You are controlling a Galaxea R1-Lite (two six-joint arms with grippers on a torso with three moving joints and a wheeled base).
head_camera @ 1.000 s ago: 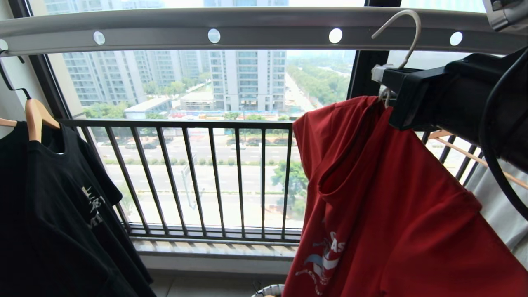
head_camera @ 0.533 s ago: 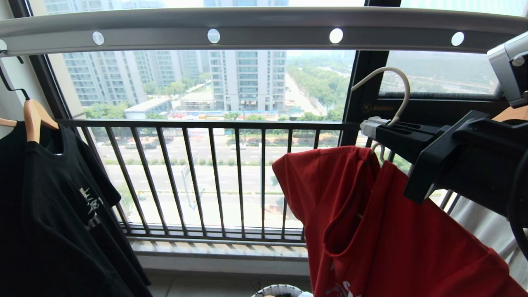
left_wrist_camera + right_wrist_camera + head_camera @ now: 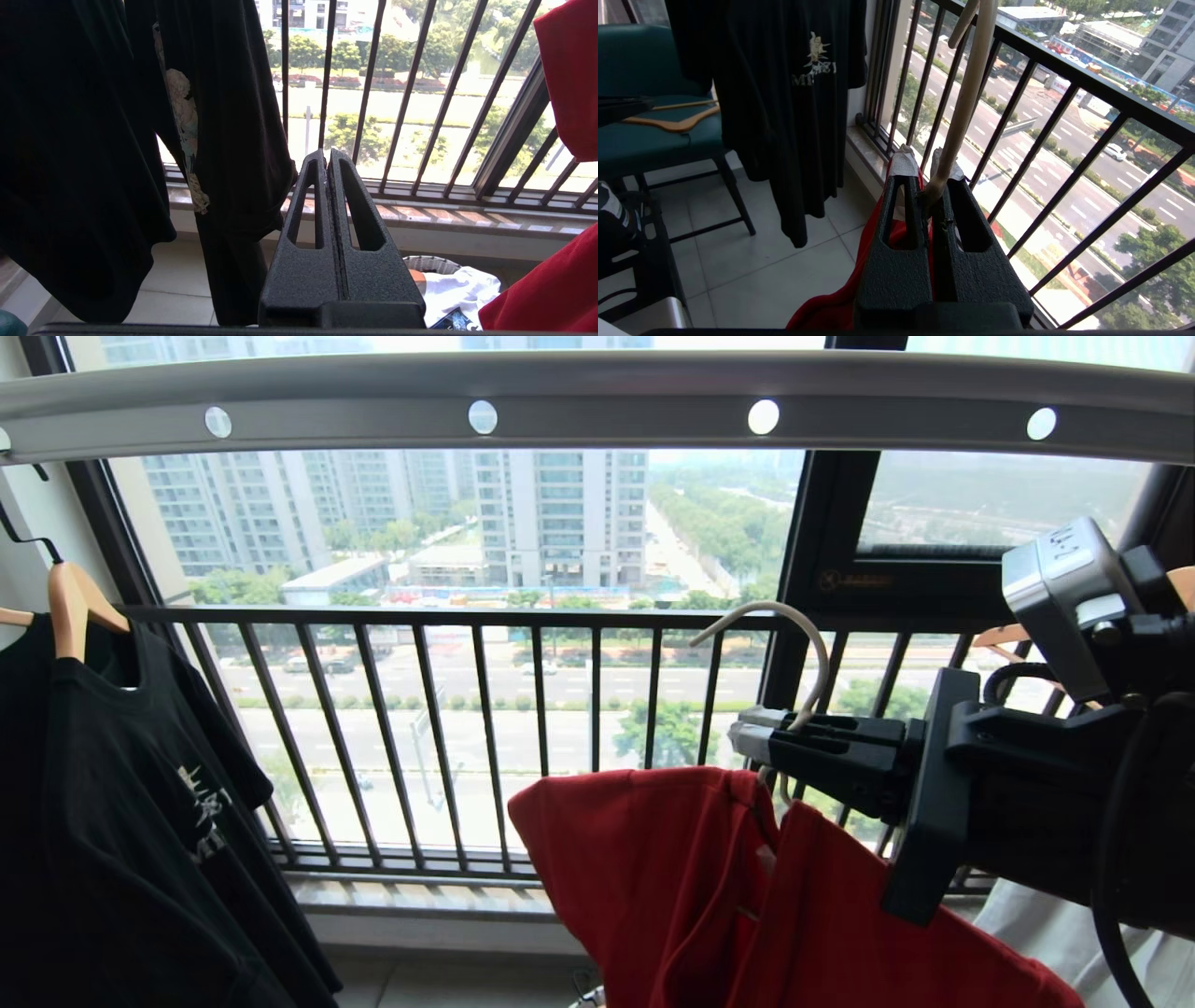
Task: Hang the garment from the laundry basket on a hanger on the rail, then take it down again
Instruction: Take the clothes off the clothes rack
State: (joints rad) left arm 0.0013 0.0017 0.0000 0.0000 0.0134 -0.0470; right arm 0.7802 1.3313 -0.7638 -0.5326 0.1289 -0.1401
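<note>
My right gripper (image 3: 747, 742) is shut on the neck of the pale wire hanger (image 3: 810, 653), whose hook hangs free well below the grey rail (image 3: 597, 392). The red garment (image 3: 672, 887) hangs on that hanger under the gripper, in front of the window bars. In the right wrist view the fingers of that gripper (image 3: 924, 163) pinch the hanger stem (image 3: 966, 93), with red cloth (image 3: 873, 242) beneath. My left gripper (image 3: 327, 156) is parked low, shut and holding nothing. Beyond it on the floor is the laundry basket (image 3: 430, 263).
A black T-shirt (image 3: 121, 784) hangs on a wooden hanger at the rail's left end. The barred window railing (image 3: 467, 728) runs behind. A pale garment (image 3: 1055, 924) hangs at the right. A teal chair (image 3: 654, 116) holds a wooden hanger. White cloth (image 3: 462, 284) lies in the basket.
My right gripper has come down and to the left with the hanger and the red garment. The hook has dropped from rail height to the level of the window bars.
</note>
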